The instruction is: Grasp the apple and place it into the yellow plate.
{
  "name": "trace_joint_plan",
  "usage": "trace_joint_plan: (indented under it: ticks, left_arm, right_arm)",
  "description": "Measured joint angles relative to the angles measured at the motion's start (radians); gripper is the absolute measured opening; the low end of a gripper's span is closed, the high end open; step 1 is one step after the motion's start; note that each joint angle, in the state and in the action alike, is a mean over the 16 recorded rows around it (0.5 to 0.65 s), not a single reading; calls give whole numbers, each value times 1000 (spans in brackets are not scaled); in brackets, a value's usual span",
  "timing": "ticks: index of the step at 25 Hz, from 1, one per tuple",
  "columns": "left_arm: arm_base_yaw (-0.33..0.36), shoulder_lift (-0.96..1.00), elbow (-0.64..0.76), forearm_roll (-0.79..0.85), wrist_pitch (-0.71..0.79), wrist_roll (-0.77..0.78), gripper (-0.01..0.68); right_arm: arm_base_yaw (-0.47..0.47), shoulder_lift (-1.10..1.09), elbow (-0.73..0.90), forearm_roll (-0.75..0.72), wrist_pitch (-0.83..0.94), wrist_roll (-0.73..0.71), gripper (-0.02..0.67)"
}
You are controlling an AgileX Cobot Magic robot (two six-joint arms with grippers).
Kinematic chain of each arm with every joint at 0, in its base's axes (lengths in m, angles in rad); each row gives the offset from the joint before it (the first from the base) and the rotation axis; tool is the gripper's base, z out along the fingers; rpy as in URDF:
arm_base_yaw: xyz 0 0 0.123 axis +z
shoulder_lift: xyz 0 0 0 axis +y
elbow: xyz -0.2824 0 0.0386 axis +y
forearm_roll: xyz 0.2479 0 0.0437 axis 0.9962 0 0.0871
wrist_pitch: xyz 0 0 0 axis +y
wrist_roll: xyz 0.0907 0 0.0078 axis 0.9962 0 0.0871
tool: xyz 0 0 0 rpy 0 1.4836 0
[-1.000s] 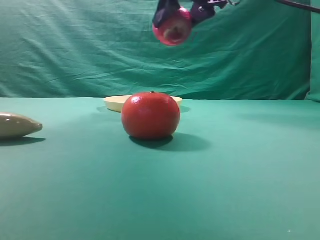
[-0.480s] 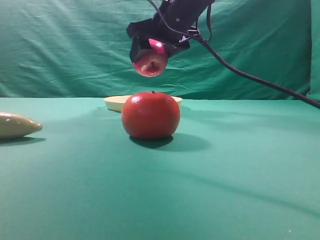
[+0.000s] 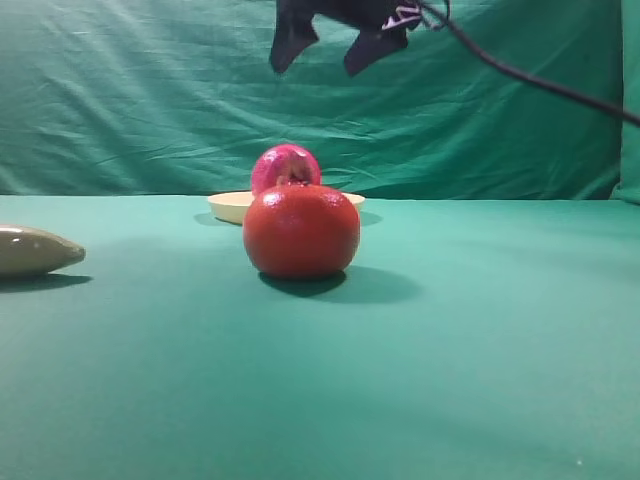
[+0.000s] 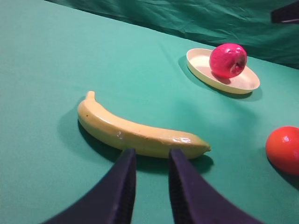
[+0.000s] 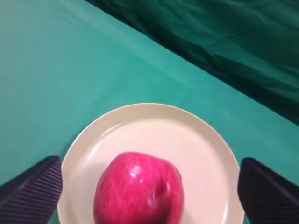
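Above the yellow plate the right gripper now hangs with its jaws spread wide and nothing between them, where half a second ago it was carrying the apple clamped between its fingers, and a second ago it held the fruit higher up and further right. The apple has left the claw and sits inside the plate, well within the rim; the left wrist view shows it resting toward the far side of the dish, and the right wrist view looks straight down on it between the two parted fingertips. Seen from the exterior high view, the apple shows just over the top of the orange-red fruit, which stands on the green cloth in front of the plate and apart from it. I judge the placing step done: the fruit is released into the dish and looks settled, though a slight blur on it in the right wrist view means it may not be fully at rest. What seems left is only for the right arm to clear away. The left gripper has not taken part; its fingers stand slightly parted and empty just in front of the banana
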Motion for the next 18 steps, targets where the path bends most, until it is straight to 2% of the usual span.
trace_joint_plan:
  ticks: [4,14,18]
  left_arm:
    - [0,0,0,0,0,0,157]
    - [0,0,0,0,0,0,157]
    - [0,0,0,0,0,0,157]
  right_arm:
    - [-33,-83,0,-7,113,11,502]
    - [-126,-373,1,-89,491,168,99]
    - [-143,-503,28,-146,603,256,14]
